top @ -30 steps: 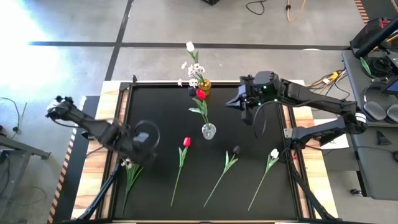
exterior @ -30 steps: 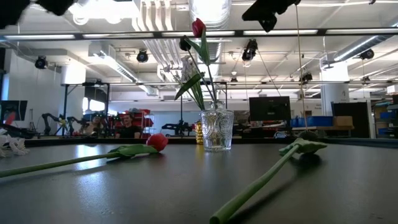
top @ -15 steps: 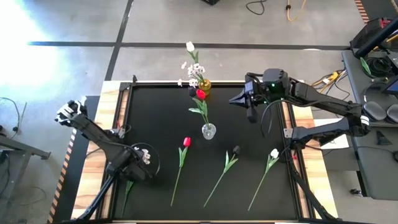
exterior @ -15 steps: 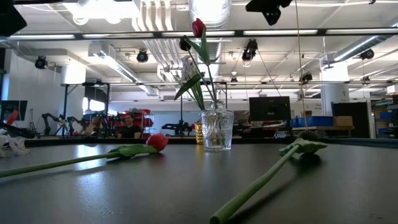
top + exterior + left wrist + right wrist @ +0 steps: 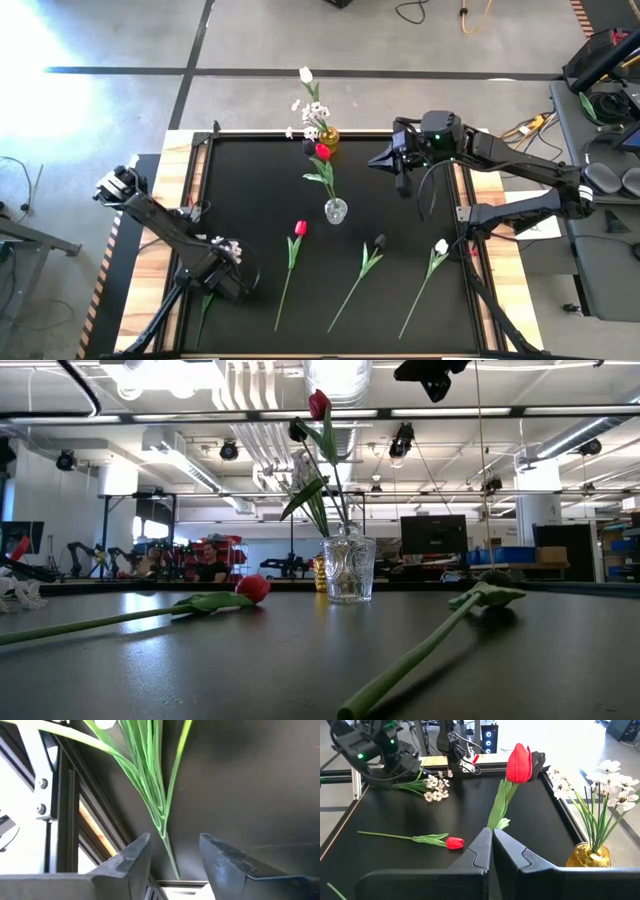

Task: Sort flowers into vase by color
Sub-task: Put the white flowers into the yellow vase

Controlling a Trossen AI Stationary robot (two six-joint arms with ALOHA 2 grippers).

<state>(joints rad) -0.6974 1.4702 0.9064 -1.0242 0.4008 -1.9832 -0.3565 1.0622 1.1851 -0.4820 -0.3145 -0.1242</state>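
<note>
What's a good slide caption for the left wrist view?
Left pincer, open, straddles the green stem of the white blossom spray lying near the black table's edge.

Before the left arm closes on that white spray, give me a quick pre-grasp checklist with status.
1. Left gripper open: ok, a clear gap shows between its fingers.
2. Stem of the white blossom spray lined up between the fingers: ok in the left wrist view.
3. Fingers low enough to pinch the stem: cannot tell.
4. Spray free of the other flowers: ok, the red tulip lies apart on the mat.
5. Right gripper out of the way: ok, shut and empty, up near the table's far right edge.
6. Gold vase holding white blossoms, upright: ok.
</note>
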